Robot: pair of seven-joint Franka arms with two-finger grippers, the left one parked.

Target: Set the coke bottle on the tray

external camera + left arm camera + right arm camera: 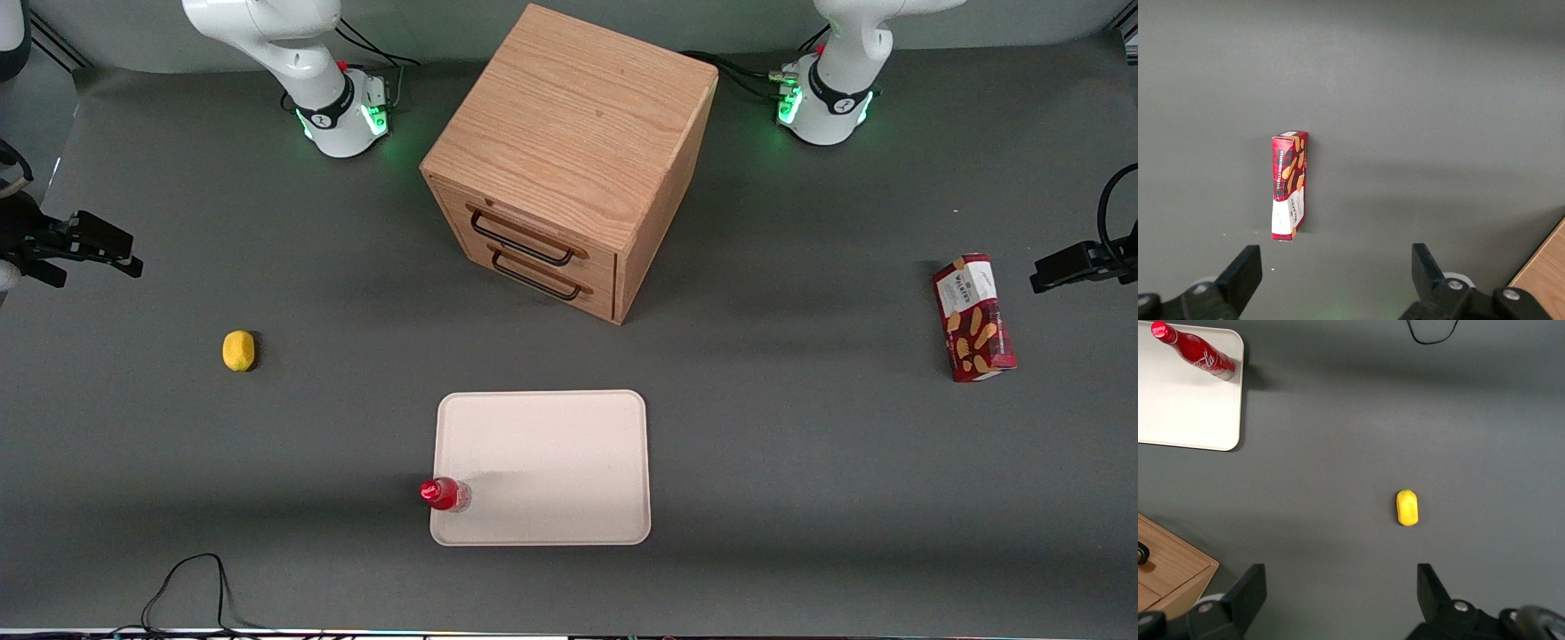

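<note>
The coke bottle [444,494] stands upright on the tray [551,462], in the corner nearest the front camera on the working arm's side, close to the rim. The right wrist view shows the same bottle [1197,353] with its red cap and white-script label, standing on the tray [1178,413] near its rounded corner. Taking the tray as a clock face in the front view, the bottle sits at about 8 o'clock.

At roughly 12 o'clock from the tray, farther from the front camera, is a wooden cabinet [569,151] with two drawers and dark handles. At about 10 o'clock, toward the working arm's end of the table, lies a small yellow lump [238,350], well apart from the tray. At about 2 o'clock, toward the parked arm's end, lies a red biscuit box [974,317].

The gripper [84,244] hangs at the working arm's end of the table, well away from the bottle. In the right wrist view the gripper [1341,590] has its two fingers spread wide, released and holding nothing, with the yellow lump [1407,507] on the grey table [1358,420] below.
</note>
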